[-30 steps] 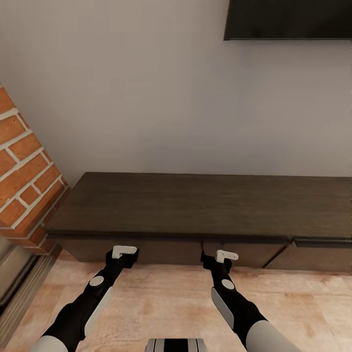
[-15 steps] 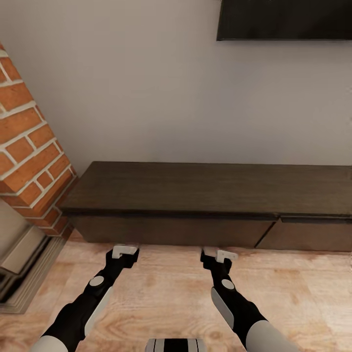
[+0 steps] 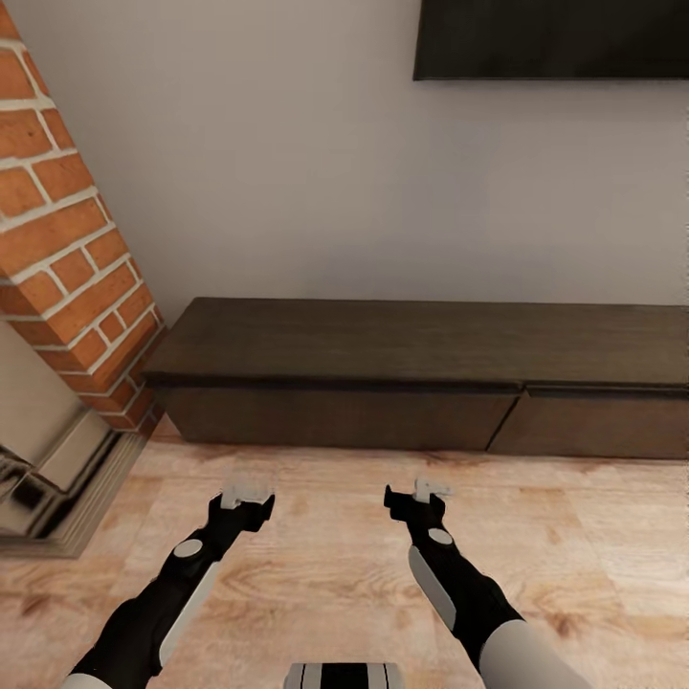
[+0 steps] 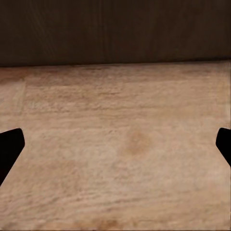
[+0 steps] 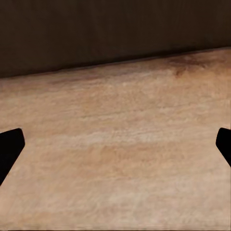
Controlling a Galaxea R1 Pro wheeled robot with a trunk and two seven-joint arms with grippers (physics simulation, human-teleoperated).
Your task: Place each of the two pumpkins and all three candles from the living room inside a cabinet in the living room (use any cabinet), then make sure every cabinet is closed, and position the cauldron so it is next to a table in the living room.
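1. Left gripper (image 3: 246, 497): empty, jaws spread wide; in its wrist view the two dark fingertips (image 4: 9, 147) sit at opposite edges with bare floor between them. Right gripper (image 3: 428, 490): same condition, spread and holding nothing. Both hover over the floor, apart from the cabinet.
2. Cabinet (image 3: 421, 383): long, low, dark-brown unit against the wall, ahead of both arms. Two fronts show, split by a seam right of centre; both look flush, so I judge them shut. The right end runs off the frame edge.
3. Around it: brick column (image 3: 67, 239) just beside the cabinet's left end, TV (image 3: 550, 38) on the wall above, plank floor (image 3: 325, 555) in front.
4. Progress, as a judgement: the visible fronts are closed, which fits the closing step, but nothing here confirms that pumpkins or candles are inside. The cauldron step cannot be assessed from these views.
5. Hard to read: cabinet interior is hidden behind the fronts; a shiny pale object (image 3: 38, 478) at the foot of the column is cut off and unidentifiable; the wrist views give floor and a dark cabinet face, no detail.
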